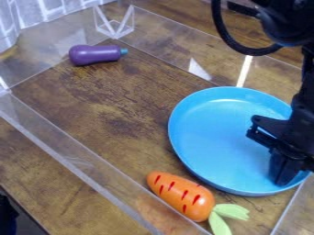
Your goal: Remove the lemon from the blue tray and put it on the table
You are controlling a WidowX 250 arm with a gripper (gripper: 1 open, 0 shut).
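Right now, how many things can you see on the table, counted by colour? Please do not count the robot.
Blue: 1, the tray
Orange: 1, the carrot
Purple: 1, the eggplant
Yellow: 0 visible; the gripper stands on the tray and may hide the lemon
Total: 3
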